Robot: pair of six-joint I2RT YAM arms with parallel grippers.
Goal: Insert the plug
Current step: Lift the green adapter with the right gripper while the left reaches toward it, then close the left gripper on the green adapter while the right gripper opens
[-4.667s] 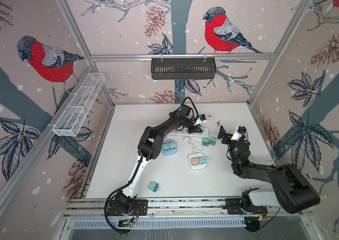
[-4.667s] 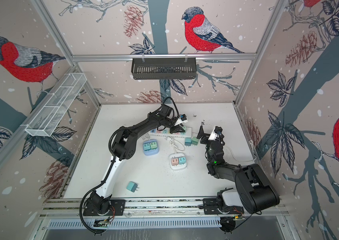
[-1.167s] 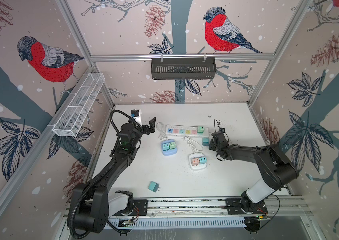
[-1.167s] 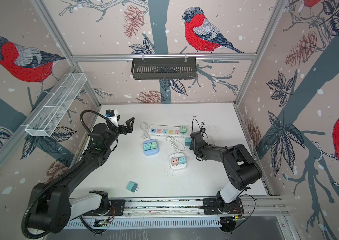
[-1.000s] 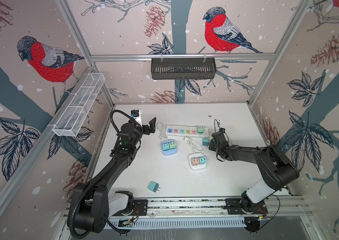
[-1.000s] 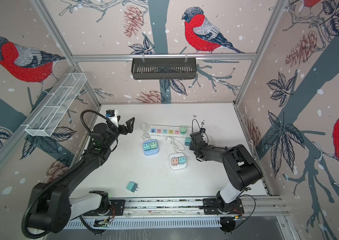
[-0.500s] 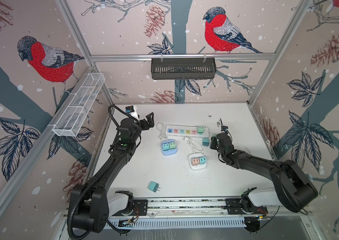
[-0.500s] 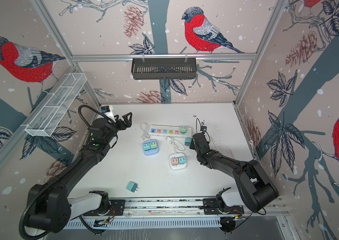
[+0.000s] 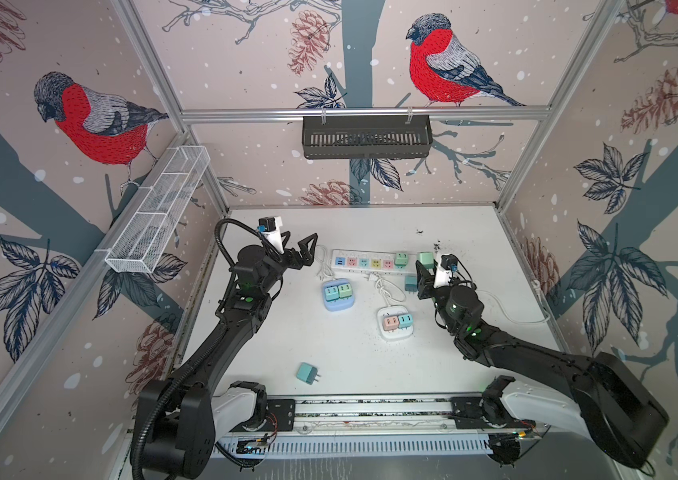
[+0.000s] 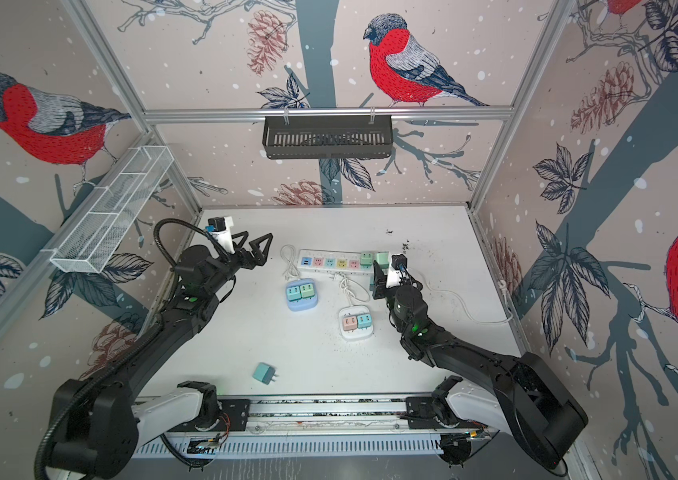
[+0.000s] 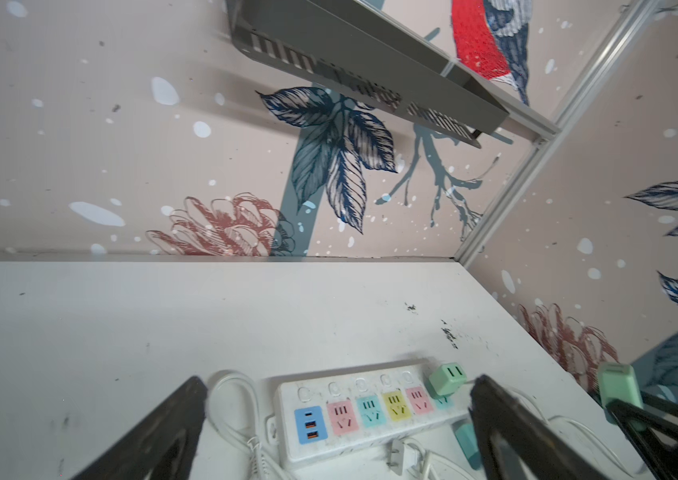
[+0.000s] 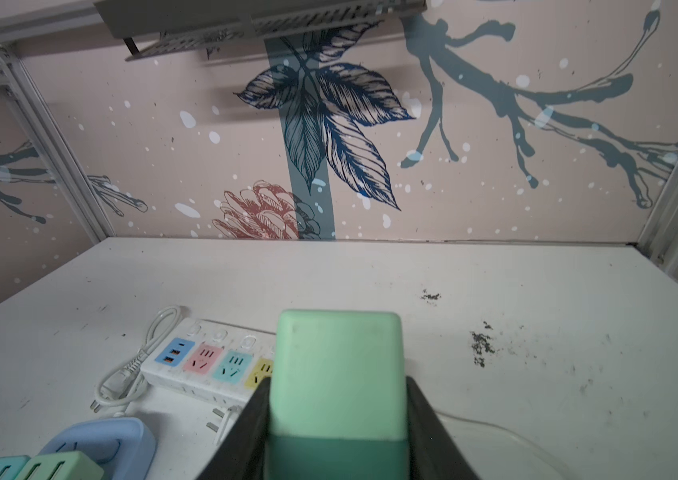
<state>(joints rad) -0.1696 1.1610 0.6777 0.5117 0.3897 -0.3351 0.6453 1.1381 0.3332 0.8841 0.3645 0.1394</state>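
Above the worktop (image 9: 329, 349), off the right end of the power strip (image 9: 364, 262), the right gripper (image 9: 426, 272) holds a mint-green plug (image 9: 425, 258). Its fingers (image 12: 245, 436) are drawn in narrow against the plug's two sides. In the right wrist view the plug (image 12: 337, 374) fills the gap between them, showing a smooth back face; its prongs are out of sight. In the left wrist view the same plug (image 11: 618, 386) sits lifted clear of the worktop and apart from the strip's end.

The power strip lies flat near the back of the worktop in both top views, with a blue USB panel at its left end and pink, teal, yellow and pink sockets after it. A second green plug (image 9: 401, 258) is seated in the last socket at the right end, near the held one. A teal plug (image 9: 410, 283) lies on the worktop just in front of that end.

The left gripper (image 9: 300, 243) hangs over the left rear of the worktop with its jaws spread wide and nothing between them. It points toward the strip's left end, without touching it.

Nearer the front sit a blue socket block (image 9: 337, 305) carrying two plugs and a white socket block (image 9: 395, 334) carrying a pink and a teal plug. A loose teal plug (image 9: 307, 372) lies well apart, near the front rail.
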